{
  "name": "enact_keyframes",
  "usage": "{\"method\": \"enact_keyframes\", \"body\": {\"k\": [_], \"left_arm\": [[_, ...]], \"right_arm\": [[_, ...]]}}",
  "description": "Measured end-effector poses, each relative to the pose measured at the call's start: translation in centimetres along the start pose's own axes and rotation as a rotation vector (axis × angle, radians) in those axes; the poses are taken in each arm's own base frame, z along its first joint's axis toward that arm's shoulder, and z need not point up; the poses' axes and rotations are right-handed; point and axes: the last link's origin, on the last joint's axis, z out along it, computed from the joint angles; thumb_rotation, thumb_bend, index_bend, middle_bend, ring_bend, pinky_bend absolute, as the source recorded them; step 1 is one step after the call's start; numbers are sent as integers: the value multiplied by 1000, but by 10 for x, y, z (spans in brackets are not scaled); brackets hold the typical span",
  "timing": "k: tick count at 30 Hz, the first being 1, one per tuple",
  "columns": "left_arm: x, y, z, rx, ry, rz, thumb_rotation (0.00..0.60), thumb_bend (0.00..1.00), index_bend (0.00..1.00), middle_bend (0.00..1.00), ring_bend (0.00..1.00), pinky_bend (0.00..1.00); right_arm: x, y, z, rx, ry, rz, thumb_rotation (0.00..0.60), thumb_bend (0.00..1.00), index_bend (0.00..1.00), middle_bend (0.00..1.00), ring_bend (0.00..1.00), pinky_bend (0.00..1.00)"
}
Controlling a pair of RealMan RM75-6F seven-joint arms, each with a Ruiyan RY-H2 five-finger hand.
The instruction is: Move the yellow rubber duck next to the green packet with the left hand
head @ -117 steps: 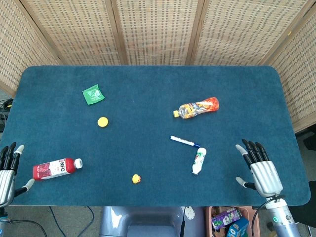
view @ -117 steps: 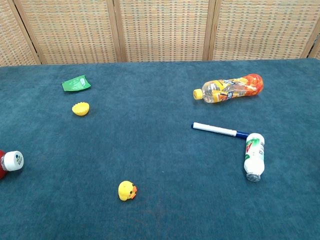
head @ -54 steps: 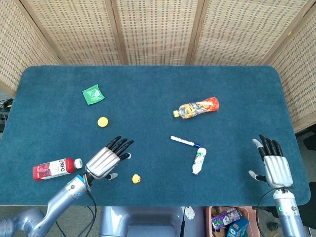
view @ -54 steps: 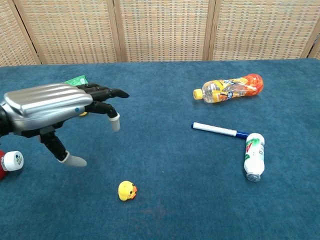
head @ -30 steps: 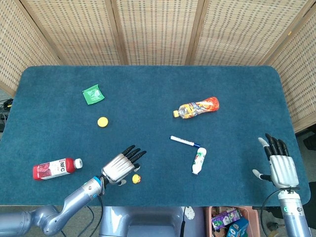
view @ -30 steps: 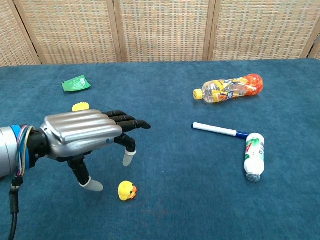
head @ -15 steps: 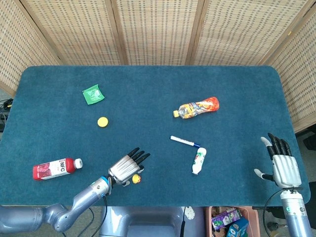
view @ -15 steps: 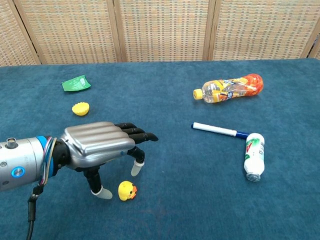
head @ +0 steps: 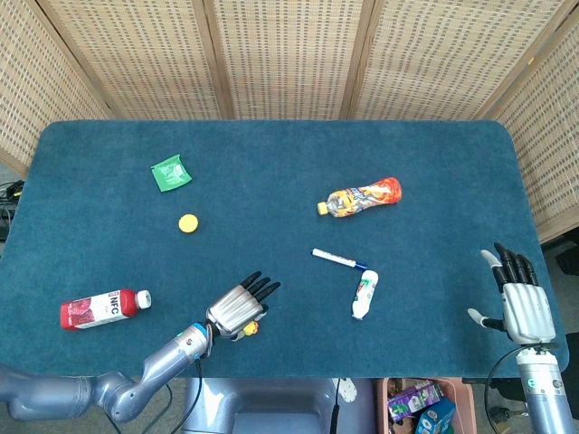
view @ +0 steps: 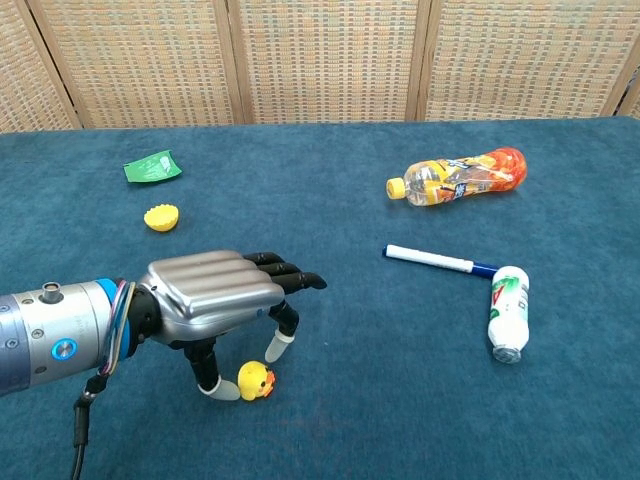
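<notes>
Underneath, blue carpeted table (head: 271,145), wicker screens (head: 289,54) behind; both hands spread, empty.

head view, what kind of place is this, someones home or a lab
Most likely a lab or test setup, not a home. A table covered in blue felt stands before woven screens, scattered with unrelated props: a yellow rubber duck, a green packet, a marker.

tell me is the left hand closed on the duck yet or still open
Open, not yet closed. In the chest view the left hand hangs over the yellow rubber duck with fingers spread; the thumb tip is beside the duck, but contact is unclear.
</notes>
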Motion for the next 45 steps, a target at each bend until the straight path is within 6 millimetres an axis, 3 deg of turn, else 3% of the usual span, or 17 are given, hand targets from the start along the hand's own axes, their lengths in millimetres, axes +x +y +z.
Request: {"method": "enact_keyframes", "body": {"k": [6,16,30,37,45], "left_arm": [[-1,-1,2,14,5,8,600,215,608,0,0,0],[16,-16,2,57,57,-4,600,215,613,0,0,0],[52,-103,9,291,113,-13,600,215,613,0,0,0],[54,-145,8,406,117,-39,600,216,613,0,0,0],[44,-212,6,570,77,-50,600,216,613,0,0,0]], "right_arm": [[1,1,0,1,6,8,600,0,0,0,0,0],[2,2,0,-4,4,8,600,0,0,0,0,0],[-3,5,3,-17,-17,-3,600,0,0,0,0,0],[-7,6,6,-29,-26,-12,600,0,0,0,0,0],[-13,7,9,-43,-40,-44,600,0,0,0,0,0]]}}
